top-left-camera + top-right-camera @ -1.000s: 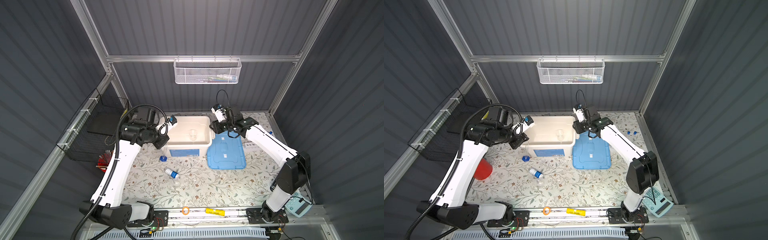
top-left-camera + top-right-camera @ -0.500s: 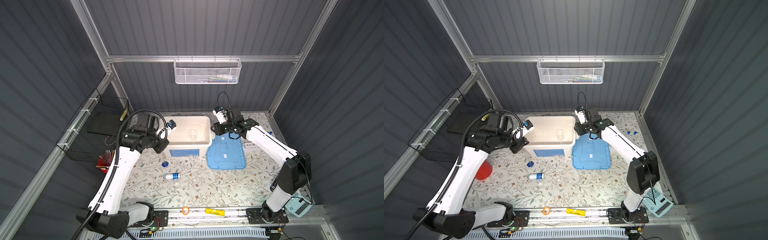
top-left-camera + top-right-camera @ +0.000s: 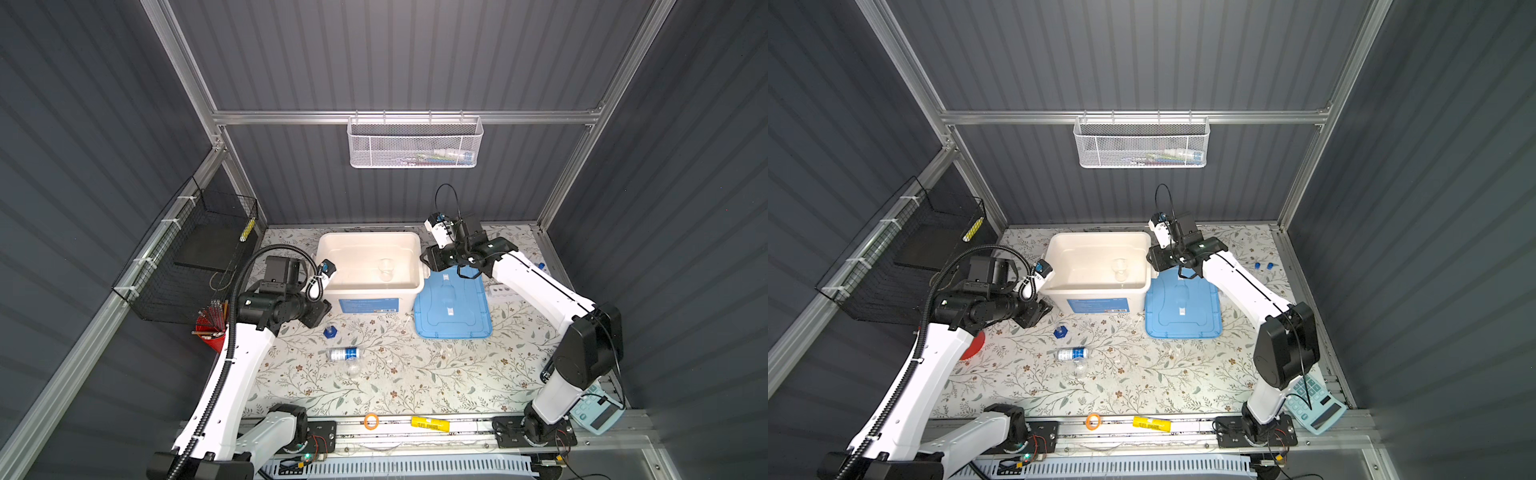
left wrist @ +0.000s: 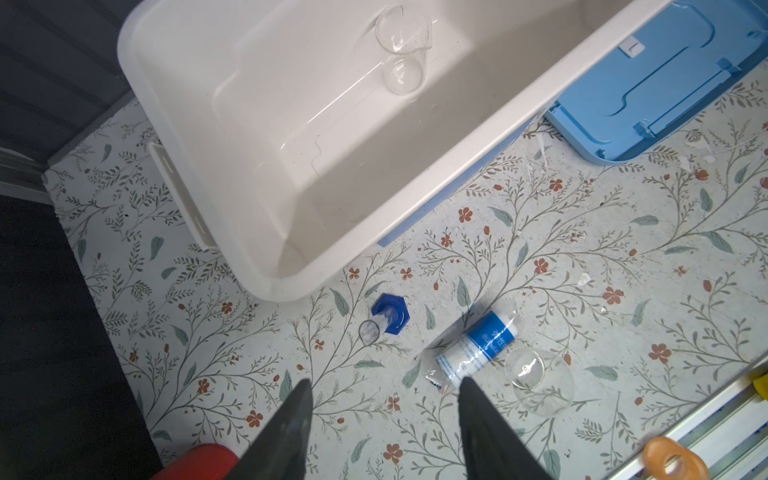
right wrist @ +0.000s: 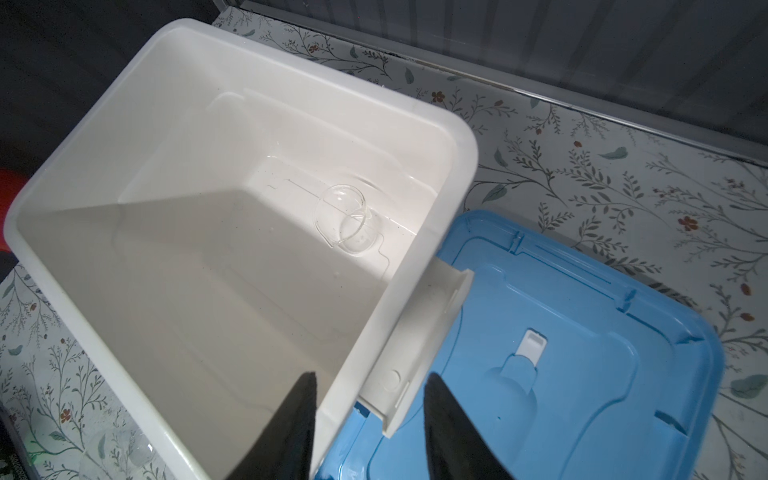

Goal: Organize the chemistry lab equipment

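- Left wrist view: the left gripper has sprung open, empty, and pulled back off the bin toward the table's front edge.
- Next, the cylinder on blue hexagonal base stands slightly nearer the front edge than before.
- And the white blue-labelled bottle has swung round, parallel to the front edge, with a round flask just beside it.
- Over the bin's right rim, the right gripper hangs parted, empty, barely shifted.
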Controlling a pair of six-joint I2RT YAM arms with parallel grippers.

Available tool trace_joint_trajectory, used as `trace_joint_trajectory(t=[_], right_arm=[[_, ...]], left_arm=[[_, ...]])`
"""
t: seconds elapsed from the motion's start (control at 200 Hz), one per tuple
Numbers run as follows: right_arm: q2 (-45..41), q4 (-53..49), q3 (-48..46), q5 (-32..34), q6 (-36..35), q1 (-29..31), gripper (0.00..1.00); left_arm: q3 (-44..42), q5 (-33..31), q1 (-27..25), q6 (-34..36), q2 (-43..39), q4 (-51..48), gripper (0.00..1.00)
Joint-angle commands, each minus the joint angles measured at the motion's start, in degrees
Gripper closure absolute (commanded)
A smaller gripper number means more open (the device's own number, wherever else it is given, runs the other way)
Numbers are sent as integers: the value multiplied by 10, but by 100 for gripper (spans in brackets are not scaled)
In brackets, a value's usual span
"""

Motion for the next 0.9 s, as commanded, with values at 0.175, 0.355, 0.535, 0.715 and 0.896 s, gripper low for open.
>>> trace_joint_trajectory(t=[0.175,0.355,0.535,0.715,0.896], right_arm=[[-20,3,-16,-4,4,0,56],[-18,5,-17,-2,5,0,56],[-15,9,-21,2,5,0,56],[-11,11,-21,5,3,-2,56],[-7,11,-21,6,2,-3,56]], left_arm=[[-81,-4,32,-10,-13,37,39],[-89,-1,34,12,17,56,40],[-90,9,35,27,50,69,46],[-94,9,37,36,74,84,52],[-90,17,39,40,94,90,62]])
